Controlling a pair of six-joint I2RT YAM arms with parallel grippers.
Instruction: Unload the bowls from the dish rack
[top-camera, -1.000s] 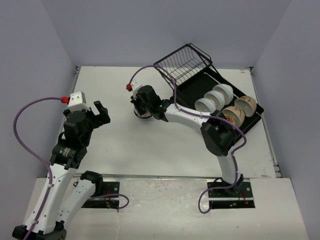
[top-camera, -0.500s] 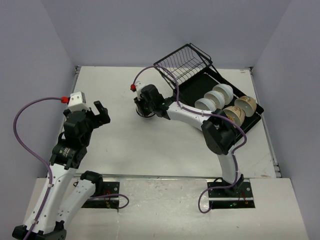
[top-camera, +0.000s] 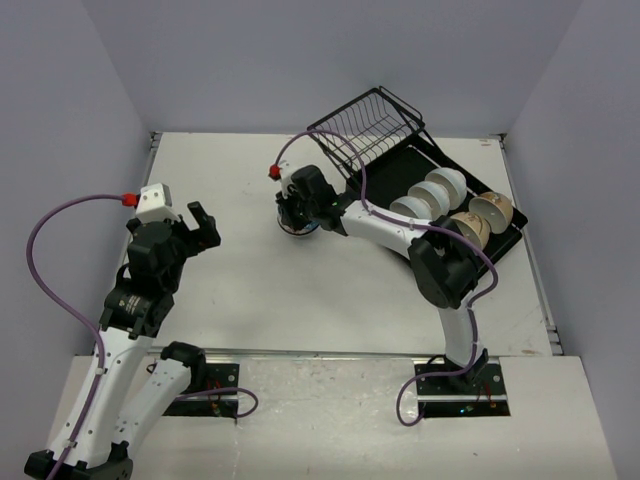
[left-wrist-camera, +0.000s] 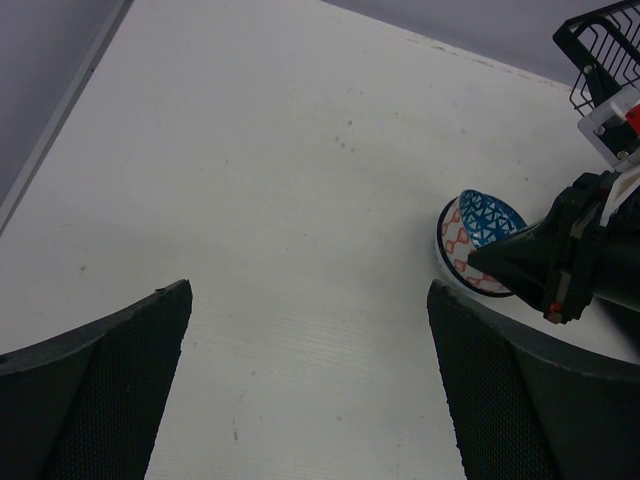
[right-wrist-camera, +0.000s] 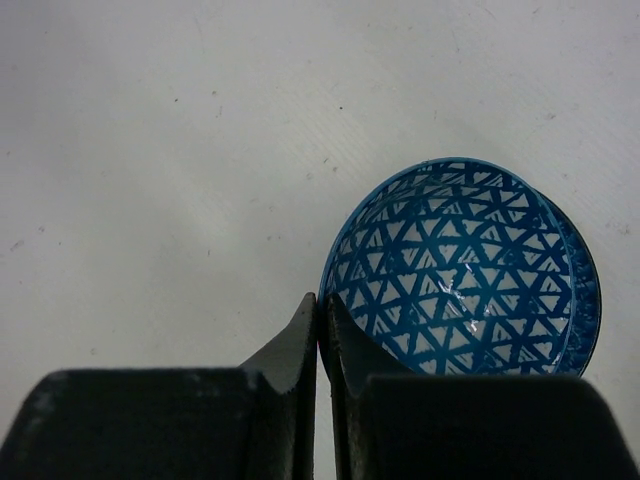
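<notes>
A blue-patterned bowl (right-wrist-camera: 460, 270) sits on the white table, nested in a pink-patterned bowl (left-wrist-camera: 455, 240), left of the dish rack (top-camera: 385, 178). My right gripper (right-wrist-camera: 320, 300) is shut, its tips pressed together right at the blue bowl's left rim; whether they pinch the rim I cannot tell. From above, that gripper (top-camera: 297, 213) covers most of the stacked bowls (top-camera: 297, 230). On the rack's tray stand three white bowls (top-camera: 410, 208) and two cream bowls (top-camera: 468, 230). My left gripper (left-wrist-camera: 310, 400) hangs wide open over bare table, far left of the bowls.
The tilted black wire basket (top-camera: 365, 125) rises at the rack's far end, just behind the right arm. Grey walls close the table on three sides. A red-tipped cable (top-camera: 275, 172) loops above the right wrist.
The right gripper has shifted right and toward the rack over the stacked bowls, its jaws parting briefly and closing again. The left arm has not moved.
</notes>
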